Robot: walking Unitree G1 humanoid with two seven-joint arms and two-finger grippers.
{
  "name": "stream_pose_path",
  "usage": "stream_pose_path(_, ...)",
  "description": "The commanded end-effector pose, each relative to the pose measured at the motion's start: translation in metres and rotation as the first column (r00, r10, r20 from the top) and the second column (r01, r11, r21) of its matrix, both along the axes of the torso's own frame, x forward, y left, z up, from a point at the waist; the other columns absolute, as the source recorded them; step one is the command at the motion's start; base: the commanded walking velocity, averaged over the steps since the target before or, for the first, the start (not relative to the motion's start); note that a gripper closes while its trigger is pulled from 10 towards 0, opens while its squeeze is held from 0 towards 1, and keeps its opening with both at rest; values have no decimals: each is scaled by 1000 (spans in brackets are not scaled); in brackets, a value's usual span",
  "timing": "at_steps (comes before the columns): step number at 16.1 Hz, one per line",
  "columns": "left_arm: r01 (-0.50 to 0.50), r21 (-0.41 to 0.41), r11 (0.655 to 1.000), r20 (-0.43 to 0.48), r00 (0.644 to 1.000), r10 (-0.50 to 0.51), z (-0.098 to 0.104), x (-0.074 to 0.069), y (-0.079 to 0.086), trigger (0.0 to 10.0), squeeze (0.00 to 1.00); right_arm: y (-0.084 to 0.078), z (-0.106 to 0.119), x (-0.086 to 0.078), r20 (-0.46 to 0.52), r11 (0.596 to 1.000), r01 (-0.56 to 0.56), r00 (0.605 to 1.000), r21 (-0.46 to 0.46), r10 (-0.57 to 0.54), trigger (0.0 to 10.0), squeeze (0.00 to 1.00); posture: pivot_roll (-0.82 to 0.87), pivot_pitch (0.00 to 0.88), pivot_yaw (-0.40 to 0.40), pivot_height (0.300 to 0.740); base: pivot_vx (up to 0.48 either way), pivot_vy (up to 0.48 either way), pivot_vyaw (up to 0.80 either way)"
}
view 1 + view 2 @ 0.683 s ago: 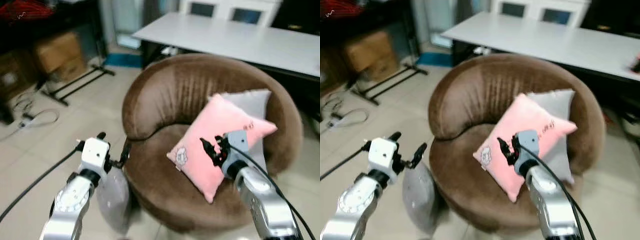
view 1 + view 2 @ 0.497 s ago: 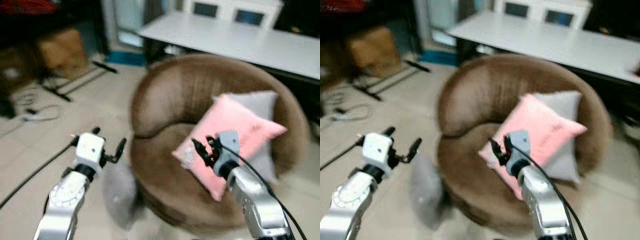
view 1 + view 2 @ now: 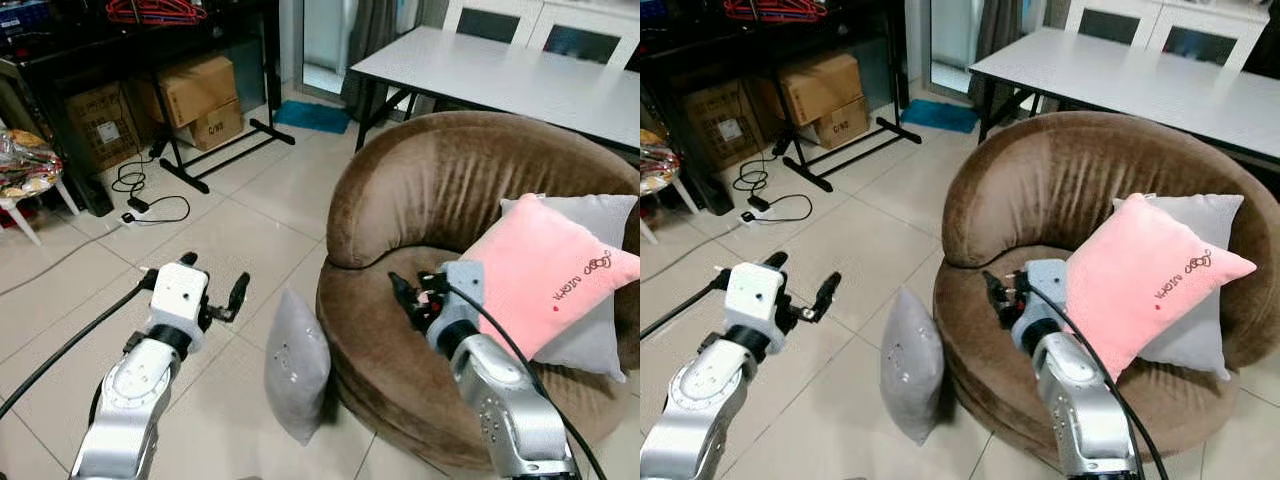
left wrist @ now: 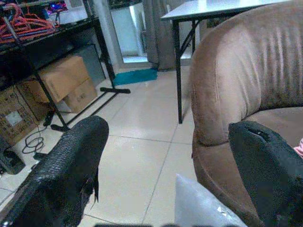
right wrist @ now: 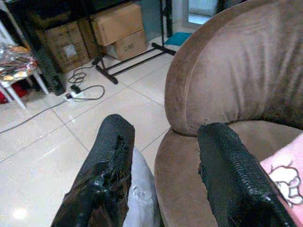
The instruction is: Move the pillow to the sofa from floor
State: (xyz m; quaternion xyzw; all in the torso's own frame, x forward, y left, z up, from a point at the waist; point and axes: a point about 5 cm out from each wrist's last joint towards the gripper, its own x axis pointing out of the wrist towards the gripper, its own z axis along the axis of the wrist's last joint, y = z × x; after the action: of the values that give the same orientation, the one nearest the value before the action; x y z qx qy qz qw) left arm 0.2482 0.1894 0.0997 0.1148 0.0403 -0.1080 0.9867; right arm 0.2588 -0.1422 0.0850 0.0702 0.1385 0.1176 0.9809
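Leaning upright against the brown sofa [image 3: 450, 190], the grey pillow [image 3: 297, 365] stands on the floor — plain, with small white marks. Both the left gripper [image 3: 212, 290] and right gripper [image 3: 408, 292] hang spread and empty near the sofa — the right wrist view adds a pink cushion's [image 5: 284, 175] printed corner.

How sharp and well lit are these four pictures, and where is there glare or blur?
Left eye view: sharp, evenly lit; soft glare on the floor tiles, and the grey pillow casts a small shadow. Right eye view: equally sharp. Left wrist view: the left tool's fingers are close and blurred, the brown sofa slightly soft. Right wrist view: bright spot on the tiles, fingers fairly sharp.
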Motion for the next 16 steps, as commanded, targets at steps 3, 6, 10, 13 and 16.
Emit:
stream_pose_path(3,12,4,1000,25,1000,-12,4,4,-4,10000,0,-6,2,3,0,999,40,999,1,-40,10000,0,-101,0,15,740,0,84,0)
stream_pose_path(6,7,-1,1000,23,1000,-7,3,6,-6,10000,0,-7,2,2,-1,1000,22,1000,-15,-22,10000,0,-95,0,10,740,0,0,0)
stream_pose_path(10,0,3,1000,26,1000,0,4,5,-5,10000,0,-4,2,4,-6,1000,15,1000,-12,-15,10000,0,-87,0,2,740,0,337,0)
stream_pose_path(13,-9,-5,1000,33,999,10,4,6,-6,10000,0,-5,3,6,-4,1000,19,1000,-13,-19,10000,0,-93,0,2,740,0,453,0)
stream_pose_path(16,-10,-6,1000,36,999,10,5,8,-7,10000,0,-6,4,7,0,1000,11,1000,-25,-11,10000,0,-97,0,4,740,0,0,0)
